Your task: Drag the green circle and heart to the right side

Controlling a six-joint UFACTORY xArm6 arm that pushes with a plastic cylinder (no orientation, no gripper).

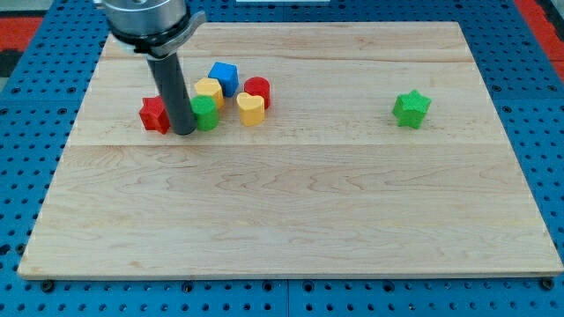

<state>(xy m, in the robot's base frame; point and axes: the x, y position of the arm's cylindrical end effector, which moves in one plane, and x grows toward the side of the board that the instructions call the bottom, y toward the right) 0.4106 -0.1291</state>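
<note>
A green circle block (206, 114) sits in a cluster at the view's upper left, partly hidden by my rod. A yellow heart (251, 108) lies just right of it. My tip (184, 131) rests on the board between the green circle and a red star (155, 114), touching or nearly touching both. A green star (411, 108) sits alone at the view's right.
The cluster also holds a yellow block (209, 90), a blue block (224, 77) and a red cylinder (257, 91). The wooden board (291, 211) lies on a blue pegboard surface (546, 132).
</note>
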